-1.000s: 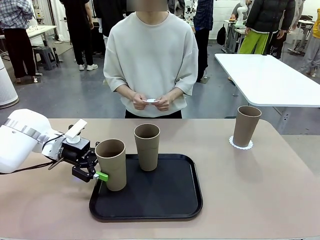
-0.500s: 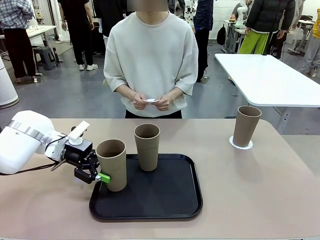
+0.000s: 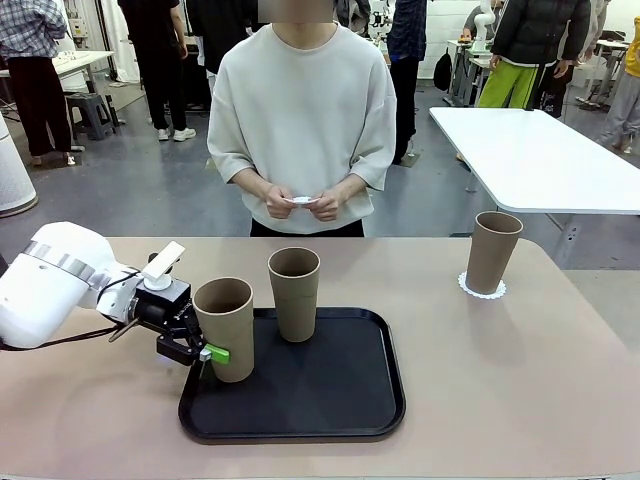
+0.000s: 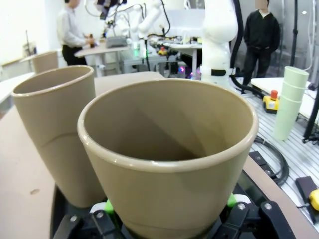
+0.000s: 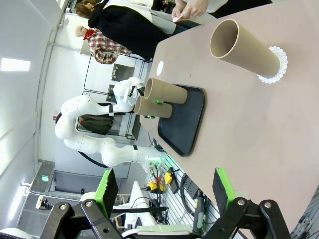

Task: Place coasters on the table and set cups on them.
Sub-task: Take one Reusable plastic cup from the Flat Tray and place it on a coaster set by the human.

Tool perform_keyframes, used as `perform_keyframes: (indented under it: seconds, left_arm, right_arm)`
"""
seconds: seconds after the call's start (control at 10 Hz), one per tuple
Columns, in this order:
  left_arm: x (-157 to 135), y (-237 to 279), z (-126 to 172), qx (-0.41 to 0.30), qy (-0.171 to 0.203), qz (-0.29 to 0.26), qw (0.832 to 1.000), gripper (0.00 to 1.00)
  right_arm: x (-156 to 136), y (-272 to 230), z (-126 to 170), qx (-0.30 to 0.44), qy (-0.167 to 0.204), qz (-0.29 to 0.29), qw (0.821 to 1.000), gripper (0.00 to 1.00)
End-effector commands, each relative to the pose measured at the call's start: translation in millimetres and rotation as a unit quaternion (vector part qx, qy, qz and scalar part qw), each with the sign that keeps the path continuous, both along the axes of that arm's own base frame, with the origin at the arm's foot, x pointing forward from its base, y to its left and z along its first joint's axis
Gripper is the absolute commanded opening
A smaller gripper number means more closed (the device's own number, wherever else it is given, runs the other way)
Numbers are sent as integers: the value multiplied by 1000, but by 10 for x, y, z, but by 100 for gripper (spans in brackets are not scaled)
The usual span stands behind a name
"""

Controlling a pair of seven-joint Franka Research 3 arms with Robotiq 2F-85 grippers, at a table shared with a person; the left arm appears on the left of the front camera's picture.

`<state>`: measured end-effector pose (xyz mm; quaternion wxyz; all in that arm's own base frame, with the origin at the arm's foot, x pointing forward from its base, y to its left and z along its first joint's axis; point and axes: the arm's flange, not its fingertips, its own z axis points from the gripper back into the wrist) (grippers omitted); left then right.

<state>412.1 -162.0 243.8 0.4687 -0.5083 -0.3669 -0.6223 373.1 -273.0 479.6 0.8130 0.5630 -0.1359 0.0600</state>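
The left gripper now reaches further in from the left edge of the table toward the black tray. Its near green pad, a second ago already against the cup at the tray's left edge, still lies across that cup's front wall. The white left arm comes along the same way, and the cup's rim seems a touch nearer the tray's right edge than before.

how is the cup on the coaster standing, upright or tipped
Upright: the cup stands rim up, base on the coaster.
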Motion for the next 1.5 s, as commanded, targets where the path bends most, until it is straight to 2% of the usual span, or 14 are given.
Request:
perform_keyframes:
  seconds: [0.0,0.2,0.3,0.5,0.7,0.9,1.1,1.3,1.4]
  left_arm:
    - [12,-62,-36,-17,-21,6,1000,0]
    - [-14,-42,-4,-12,-20,10,1000,0]
    - [-70,36,69,-11,-15,9,1000,59]
    - [-195,229,439,-8,-5,25,1000,59]
    - [-267,509,1167,7,-21,57,998,59]
    - [-200,722,1718,14,-25,91,995,59]
    - [-141,856,2019,20,-30,114,993,59]
    - [-130,929,2121,37,-22,137,990,59]
    - [-140,893,2119,16,-40,121,992,59]
  right_arm:
    - [-4,3,10,2,6,-1,1000,100]
    - [-4,3,10,2,6,-1,1000,100]
    - [-4,3,10,2,6,-1,1000,100]
    - [-4,3,10,2,6,-1,1000,100]
    - [-4,3,10,2,6,-1,1000,100]
    - [-4,3,10,2,6,-1,1000,100]
    - [-4,3,10,2,6,-1,1000,100]
    - [-4,3,10,2,6,-1,1000,100]
    - [-4,3,10,2,6,-1,1000,100]
